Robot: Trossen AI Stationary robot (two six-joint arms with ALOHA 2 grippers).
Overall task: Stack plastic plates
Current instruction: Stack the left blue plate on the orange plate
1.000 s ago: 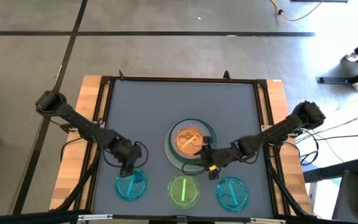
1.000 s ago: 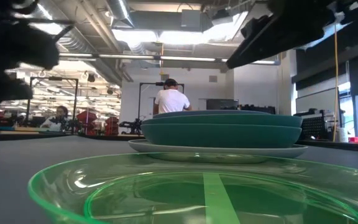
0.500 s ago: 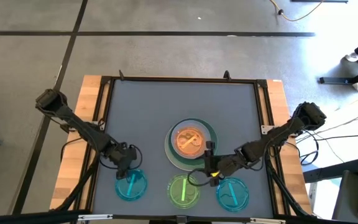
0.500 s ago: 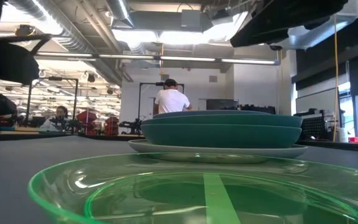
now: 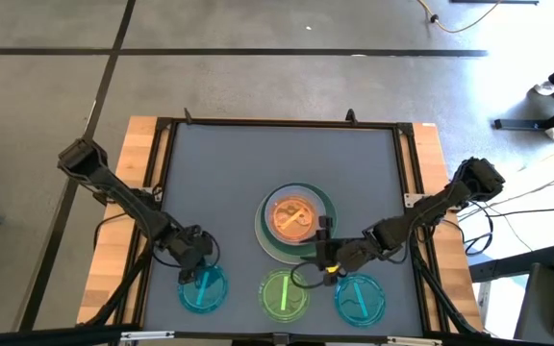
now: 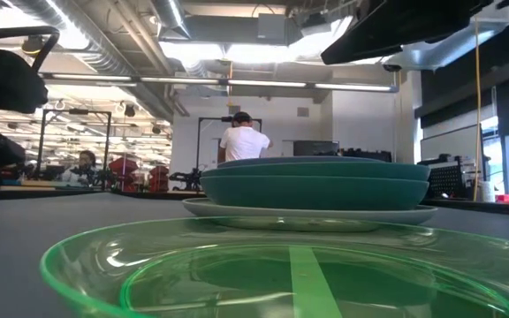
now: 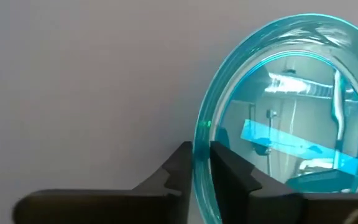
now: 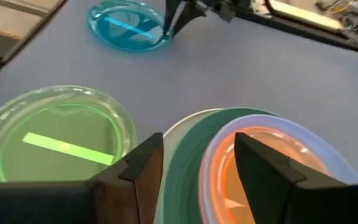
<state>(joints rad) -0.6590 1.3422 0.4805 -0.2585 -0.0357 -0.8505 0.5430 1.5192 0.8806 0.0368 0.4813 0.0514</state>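
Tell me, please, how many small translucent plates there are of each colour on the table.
Cyan: 2, the left cyan plate and the right cyan plate
Bright green: 1, the green plate
Orange: 1, the orange plate
Total: 4

Glossy translucent green plate [image 6: 263, 265]; matt table [image 5: 239, 173]

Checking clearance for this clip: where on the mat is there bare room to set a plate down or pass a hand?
Free: the mat's far half, beyond the plate stack, and the strips either side of the stack. Crowded: the near edge, where the left cyan plate, green plate and right cyan plate sit in a row, with the left gripper and right gripper working there.
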